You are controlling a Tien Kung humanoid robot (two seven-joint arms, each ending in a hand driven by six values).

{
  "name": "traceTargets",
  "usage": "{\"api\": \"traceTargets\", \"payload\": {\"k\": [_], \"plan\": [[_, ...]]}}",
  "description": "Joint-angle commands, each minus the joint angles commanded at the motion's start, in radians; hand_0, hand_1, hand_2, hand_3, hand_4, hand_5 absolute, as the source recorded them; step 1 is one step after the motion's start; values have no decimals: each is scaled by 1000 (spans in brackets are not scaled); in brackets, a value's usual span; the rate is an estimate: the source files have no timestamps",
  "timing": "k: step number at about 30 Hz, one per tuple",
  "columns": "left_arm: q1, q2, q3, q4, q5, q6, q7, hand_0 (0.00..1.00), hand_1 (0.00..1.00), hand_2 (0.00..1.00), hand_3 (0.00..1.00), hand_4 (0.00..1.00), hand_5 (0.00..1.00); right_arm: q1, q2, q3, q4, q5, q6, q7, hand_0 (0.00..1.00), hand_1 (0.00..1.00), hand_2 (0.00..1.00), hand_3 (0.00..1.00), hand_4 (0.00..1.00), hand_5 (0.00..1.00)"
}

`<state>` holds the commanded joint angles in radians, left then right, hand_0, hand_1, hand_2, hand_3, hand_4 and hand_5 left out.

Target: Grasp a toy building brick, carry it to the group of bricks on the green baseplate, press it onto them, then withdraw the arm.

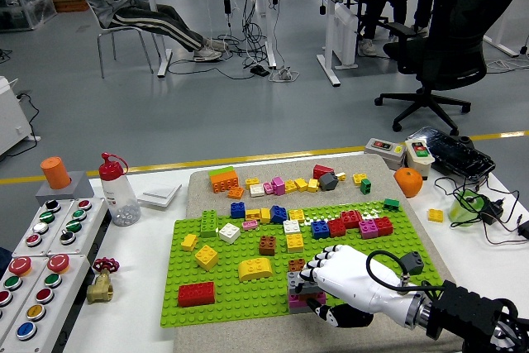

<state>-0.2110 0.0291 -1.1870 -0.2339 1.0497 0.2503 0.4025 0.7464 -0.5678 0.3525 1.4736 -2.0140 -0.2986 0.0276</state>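
One baseplate (pixel 248 291), one bottle (pixel 118 192)

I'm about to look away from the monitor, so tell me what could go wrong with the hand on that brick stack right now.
The right hand grips a grey brick atop a small stack at the green baseplate's near edge. Pulling away without letting go could lift the stack off. Pressing off-centre might tip it. The hand's black cable could also snag nearby bricks.
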Motion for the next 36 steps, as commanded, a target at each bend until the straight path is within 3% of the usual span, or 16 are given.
{"api": "traceTargets", "payload": {"k": [12, 13, 14, 17, 19, 20, 25, 31, 36], "plan": [[5, -2, -1, 0, -1, 1, 0, 631, 595, 610, 402, 302, 934, -34, 5, 118, 21, 88, -93, 12, 587, 620, 623, 625, 491, 279], [6, -2, 0, 0, -2, 1, 0, 631, 595, 610, 402, 302, 934, -52, 17, 141, 13, 118, -103, 21, 587, 620, 623, 625, 491, 279], [7, -2, 0, 0, -2, 2, -1, 631, 595, 610, 402, 303, 934, -64, 25, 164, 7, 149, -109, 28, 649, 672, 674, 690, 490, 275], [9, -2, -2, 0, -1, 2, -1, 631, 595, 610, 402, 303, 934, -96, 51, 231, -8, 250, -111, 42, 649, 672, 674, 690, 490, 275], [10, -2, -2, 0, 0, 2, -1, 631, 595, 610, 402, 303, 934, -123, 74, 272, -17, 308, -99, 45, 649, 672, 674, 690, 490, 275], [11, -2, -4, 0, 2, 2, -1, 630, 594, 610, 402, 303, 938, -138, 89, 297, -21, 341, -91, 43, 691, 705, 734, 735, 486, 273], [14, -5, -13, -1, 16, 1, 2, 630, 594, 610, 402, 303, 938, -207, 152, 431, -42, 525, -37, 38, 691, 705, 734, 735, 486, 273], [18, -8, -23, -3, 33, 0, 8, 630, 595, 610, 403, 303, 936, -282, 194, 570, -56, 733, 46, 48, 703, 726, 754, 750, 489, 279], [22, -10, -28, -4, 40, 0, 10, 630, 595, 610, 403, 303, 934, -333, 214, 681, -62, 922, 86, 44, 719, 737, 759, 756, 490, 285]]}}
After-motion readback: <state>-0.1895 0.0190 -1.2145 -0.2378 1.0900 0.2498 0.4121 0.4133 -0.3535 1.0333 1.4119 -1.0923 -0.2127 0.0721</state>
